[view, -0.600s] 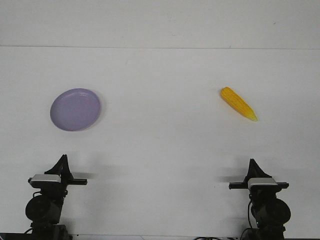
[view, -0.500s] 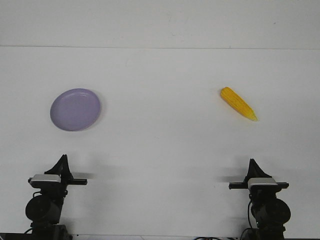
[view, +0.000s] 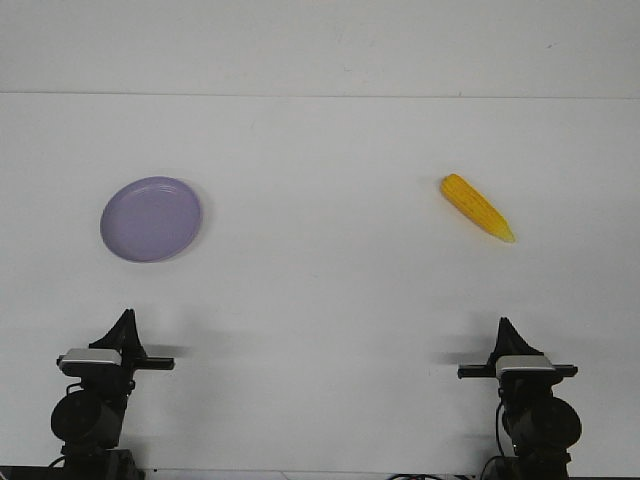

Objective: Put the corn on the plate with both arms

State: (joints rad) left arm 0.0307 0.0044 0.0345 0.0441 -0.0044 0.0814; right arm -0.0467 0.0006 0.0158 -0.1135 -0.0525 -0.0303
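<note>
A yellow-orange corn cob [view: 477, 206] lies on the white table at the right, its pointed tip toward the near right. A lavender plate [view: 151, 218] sits empty at the left. My left gripper [view: 126, 322] is at the near left edge, well short of the plate. My right gripper [view: 504, 327] is at the near right edge, well short of the corn. Each shows as one pointed black shape, with the fingers shut. Neither holds anything.
The white table [view: 320, 290] stretches between plate and corn. Its far edge meets a pale wall [view: 320, 45] at the back.
</note>
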